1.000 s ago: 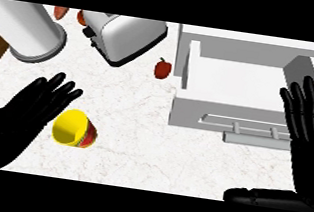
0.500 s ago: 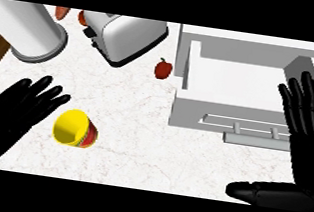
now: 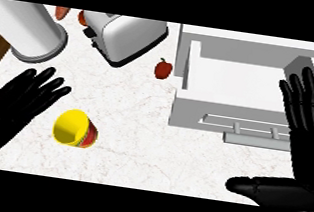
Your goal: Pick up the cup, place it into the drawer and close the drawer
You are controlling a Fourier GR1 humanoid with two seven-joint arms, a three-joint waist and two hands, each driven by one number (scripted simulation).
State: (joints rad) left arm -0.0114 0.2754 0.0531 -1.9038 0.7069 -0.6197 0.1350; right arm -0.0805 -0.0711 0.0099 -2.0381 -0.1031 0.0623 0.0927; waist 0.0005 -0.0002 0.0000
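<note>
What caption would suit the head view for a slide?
Open left hand beside the yellow-and-red cup; open right hand rests at the open white drawer.

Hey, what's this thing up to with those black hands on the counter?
A robot is set to put a cup away in a drawer. Its left hand is open just left of the yellow-and-red cup, which stands upright on the white counter, not yet held. The white drawer stands pulled open. The right hand is open at the drawer's right side. A toaster, a metal canister and a small red pepper sit further back.
</note>
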